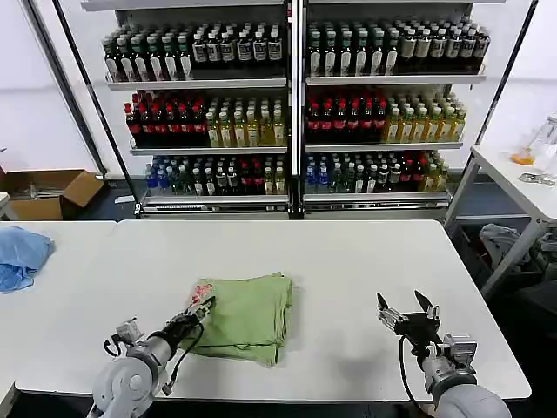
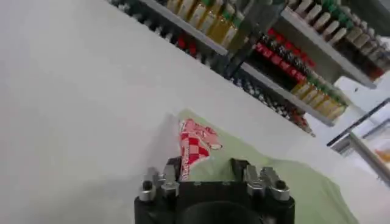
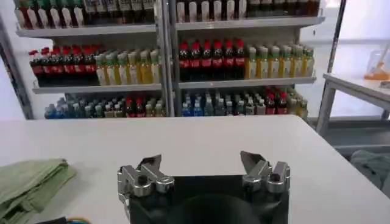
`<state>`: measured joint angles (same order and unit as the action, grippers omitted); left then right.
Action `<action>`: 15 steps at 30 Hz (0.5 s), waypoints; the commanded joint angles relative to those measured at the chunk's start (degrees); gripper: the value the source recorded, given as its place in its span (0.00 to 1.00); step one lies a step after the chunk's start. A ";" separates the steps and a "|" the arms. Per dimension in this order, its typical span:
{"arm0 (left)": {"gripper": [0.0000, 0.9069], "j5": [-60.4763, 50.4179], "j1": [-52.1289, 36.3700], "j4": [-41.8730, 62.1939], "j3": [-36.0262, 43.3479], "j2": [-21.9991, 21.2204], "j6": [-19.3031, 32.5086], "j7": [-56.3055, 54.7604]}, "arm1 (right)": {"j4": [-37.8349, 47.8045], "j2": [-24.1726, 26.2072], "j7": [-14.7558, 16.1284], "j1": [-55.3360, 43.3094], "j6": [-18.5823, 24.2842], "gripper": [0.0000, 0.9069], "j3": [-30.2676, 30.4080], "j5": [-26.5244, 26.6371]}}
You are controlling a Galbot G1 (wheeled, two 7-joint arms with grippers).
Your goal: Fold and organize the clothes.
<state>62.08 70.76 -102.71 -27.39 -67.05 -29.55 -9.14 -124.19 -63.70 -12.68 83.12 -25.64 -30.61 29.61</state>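
Left gripper (image 1: pixel 205 306) nearest, at shirt's left edge beside the red-and-white label (image 2: pixel 194 144); fingers look closed on fabric there, though contact hard to confirm. White table (image 1: pixel 348 261) largest, bare on the right. Light green shirt (image 1: pixel 248 315) folded into a compact stack, front-centre of table. Right gripper (image 1: pixel 406 311) well apart on the right, fingers spread, holding nothing. Soft, light, limp cloth; likely slides and sags, so best taken by a folded edge or corner.
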 commanded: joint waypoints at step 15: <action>0.02 17.91 -0.07 -1.37 -11.56 -1.12 -0.06 -0.07 | -0.39 0.12 -0.18 -0.19 0.01 1.00 -0.99 1.06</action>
<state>73.36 70.88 -101.61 -31.78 -69.64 -29.82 -9.02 -124.46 -63.58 -12.84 83.02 -25.64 -31.29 30.32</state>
